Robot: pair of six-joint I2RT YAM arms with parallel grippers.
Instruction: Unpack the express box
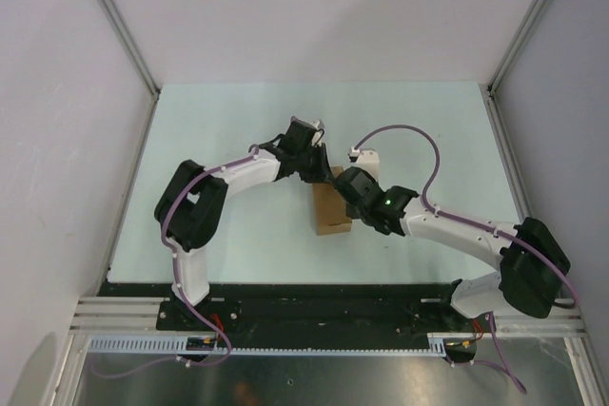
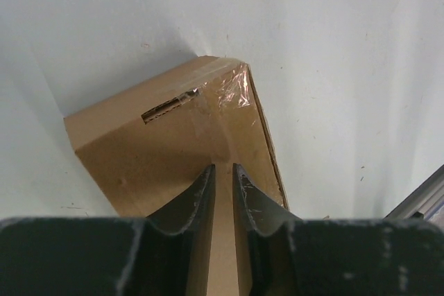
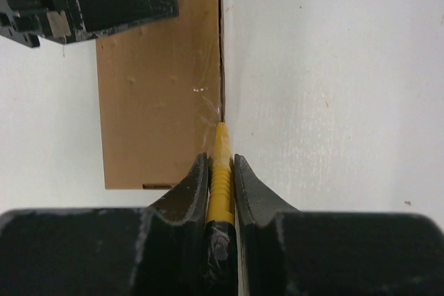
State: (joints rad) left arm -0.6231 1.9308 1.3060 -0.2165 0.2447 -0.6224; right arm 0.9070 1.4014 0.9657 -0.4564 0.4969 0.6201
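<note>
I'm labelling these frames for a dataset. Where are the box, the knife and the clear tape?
box [image 3: 156, 95]: right wrist view, its flat brown top.
knife [image 3: 220, 154]: right wrist view, its yellow body.
clear tape [image 2: 232, 88]: left wrist view, the shiny patch at the box corner.

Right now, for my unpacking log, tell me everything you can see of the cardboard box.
The box is small, flat, brown cardboard, lying closed on the table. Clear tape shines over one corner, beside a small torn slot. The left pincer sits over its top; the right pincer holds a yellow knife tipped against its side edge.
</note>
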